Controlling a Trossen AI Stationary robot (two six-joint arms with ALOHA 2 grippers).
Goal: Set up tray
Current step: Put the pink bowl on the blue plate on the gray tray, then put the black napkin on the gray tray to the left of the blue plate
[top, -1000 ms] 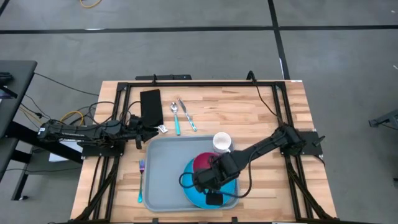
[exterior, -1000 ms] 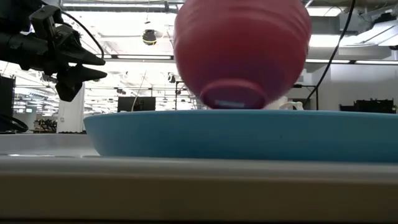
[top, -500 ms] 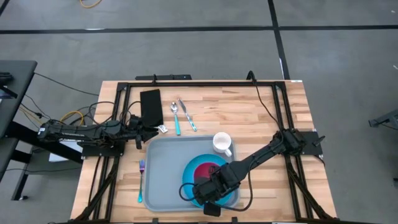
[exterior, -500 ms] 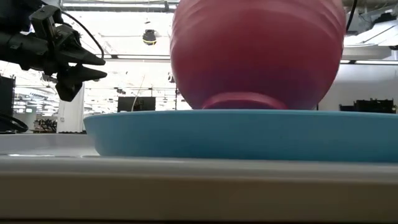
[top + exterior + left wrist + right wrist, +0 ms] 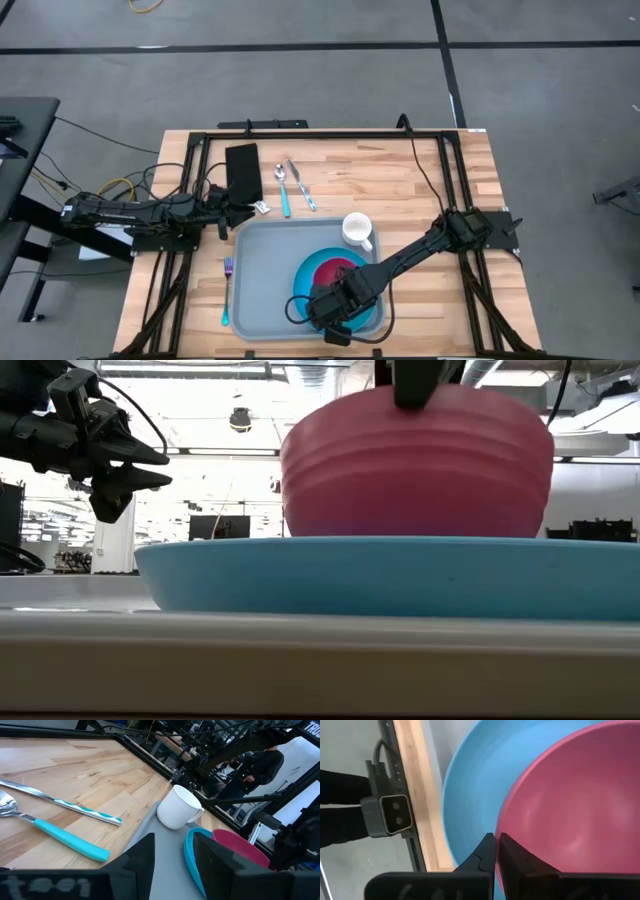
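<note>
Pink bowl (image 5: 415,465): seated on blue plate (image 5: 300,575) in tray (image 5: 262,255); right gripper (image 5: 495,851) pinches its rim. Release straight upward, avoid dragging.

— Any writing you can read from up there?

— None that I can make out in full. My views show only bits of lettering, on my left gripper and on the equipment behind.
</note>
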